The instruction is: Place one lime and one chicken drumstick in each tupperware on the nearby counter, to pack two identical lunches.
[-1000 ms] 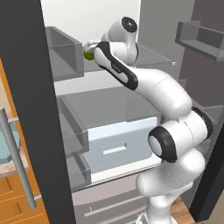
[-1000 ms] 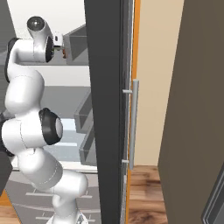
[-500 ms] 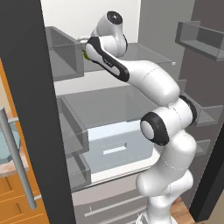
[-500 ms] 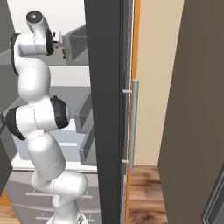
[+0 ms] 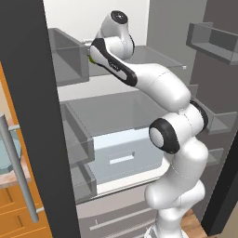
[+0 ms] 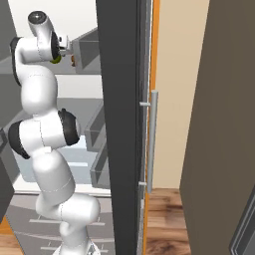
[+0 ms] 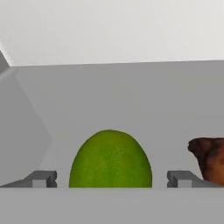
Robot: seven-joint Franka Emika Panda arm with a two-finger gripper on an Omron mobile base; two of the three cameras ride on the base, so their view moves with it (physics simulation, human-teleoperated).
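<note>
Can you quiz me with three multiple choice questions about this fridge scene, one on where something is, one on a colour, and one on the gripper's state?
1. In the hand view, where does the lime sit relative to the gripper?
A. Between the two fingertips
B. Far off beyond the right fingertip
C. On the wooden floor

2. What colour is the chicken drumstick beside the lime?
A. Pale blue
B. Reddish-brown
C. Yellow

3. How do the jaws stand?
A. Shut on the lime
B. Shut on nothing
C. Open, one fingertip on each side of the lime

Answers:
1. A, the lime fills the gap between the fingertips on the grey fridge shelf.
2. B, the meat at the right edge of the hand view is mottled reddish-brown.
3. C, a clear gap shows between each fingertip and the lime.
</note>
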